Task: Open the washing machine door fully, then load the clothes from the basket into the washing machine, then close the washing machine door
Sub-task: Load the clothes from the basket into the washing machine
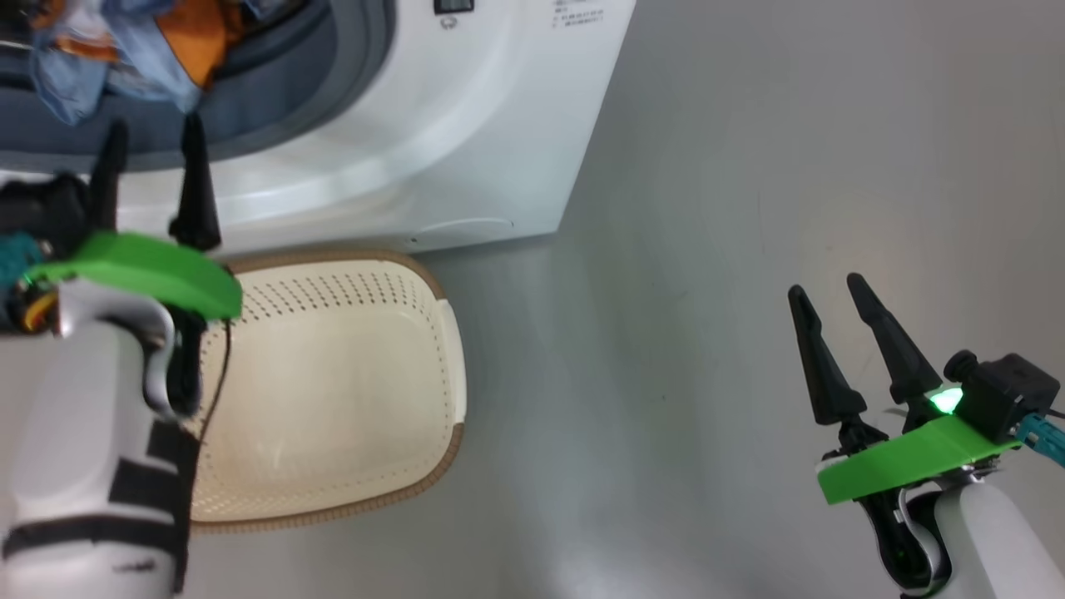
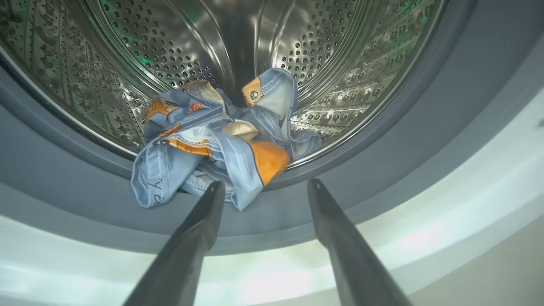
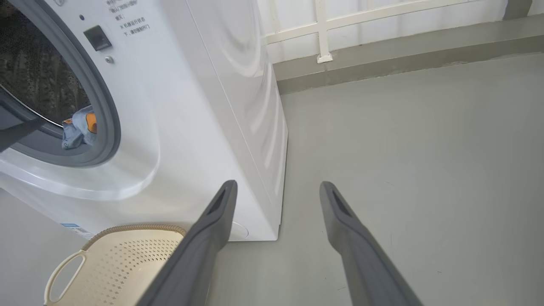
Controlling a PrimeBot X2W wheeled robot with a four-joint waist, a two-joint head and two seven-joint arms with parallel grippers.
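The white washing machine (image 1: pixel 466 116) stands open at the top left; its door is out of view. The blue and orange clothes (image 2: pixel 216 136) lie at the front of the steel drum, hanging over the grey seal (image 2: pixel 382 161), and also show as clothes (image 1: pixel 125 50) and clothes (image 3: pixel 80 131). My left gripper (image 1: pixel 154 133) is open just outside the opening, fingers pointing at the clothes, nothing between them. Below it stands the cream basket (image 1: pixel 349 383), its bottom bare. My right gripper (image 1: pixel 824 287) is open over the floor at the lower right, apart from everything.
Grey floor (image 1: pixel 749 208) spreads to the right of the washing machine. In the right wrist view a white railing (image 3: pixel 340 29) and a low grey kerb run along the far wall behind the machine. The basket (image 3: pixel 119 263) sits against the machine's front foot.
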